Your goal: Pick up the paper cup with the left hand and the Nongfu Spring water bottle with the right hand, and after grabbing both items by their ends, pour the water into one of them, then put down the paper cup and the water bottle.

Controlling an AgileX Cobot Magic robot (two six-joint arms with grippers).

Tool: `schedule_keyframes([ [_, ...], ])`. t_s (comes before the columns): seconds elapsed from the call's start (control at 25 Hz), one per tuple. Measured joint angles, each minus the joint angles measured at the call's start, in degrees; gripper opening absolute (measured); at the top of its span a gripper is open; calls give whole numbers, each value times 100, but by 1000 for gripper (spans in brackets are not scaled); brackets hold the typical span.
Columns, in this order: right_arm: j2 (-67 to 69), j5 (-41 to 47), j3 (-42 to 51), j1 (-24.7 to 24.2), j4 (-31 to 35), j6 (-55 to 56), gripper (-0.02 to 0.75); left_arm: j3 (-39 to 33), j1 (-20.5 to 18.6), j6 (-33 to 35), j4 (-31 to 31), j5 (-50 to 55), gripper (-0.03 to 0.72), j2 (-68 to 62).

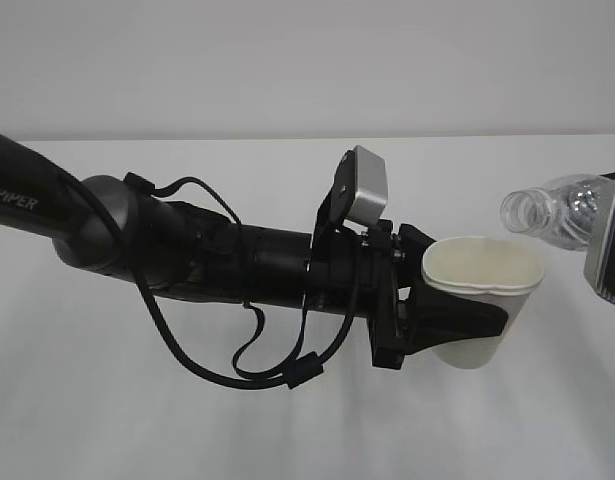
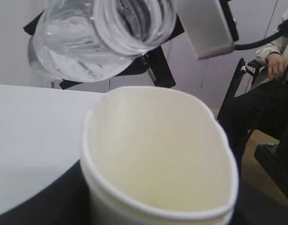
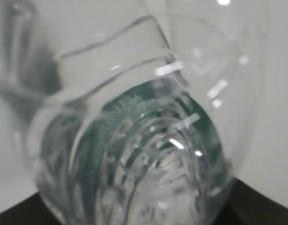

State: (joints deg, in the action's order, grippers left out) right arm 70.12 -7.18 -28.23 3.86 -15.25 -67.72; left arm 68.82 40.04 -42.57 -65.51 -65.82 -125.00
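paper cup (image 2: pixel 158 154) squeezed in my left claw (image 1: pixel 457 315) | right claw grasps Nongfu Spring water bottle (image 1: pixel 552 212) tilted above | left wrist alone shows seated person (image 2: pixel 268 79) beyond tabletop (image 1: pixel 287 420)

One paper cup (image 1: pixel 484 300), one water bottle (image 1: pixel 552 208), two arms.

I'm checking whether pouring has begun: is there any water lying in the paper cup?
No, the left wrist view shows the paper cup with a dry, bare cream inside, while the water bottle hangs tilted above it.
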Motion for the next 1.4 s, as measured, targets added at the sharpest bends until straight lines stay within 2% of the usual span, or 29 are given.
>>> schedule_keyframes([
  [1.4,0,-486,0,0,-4,-937,415,0,0,-68,-124,-23,430,0],
])
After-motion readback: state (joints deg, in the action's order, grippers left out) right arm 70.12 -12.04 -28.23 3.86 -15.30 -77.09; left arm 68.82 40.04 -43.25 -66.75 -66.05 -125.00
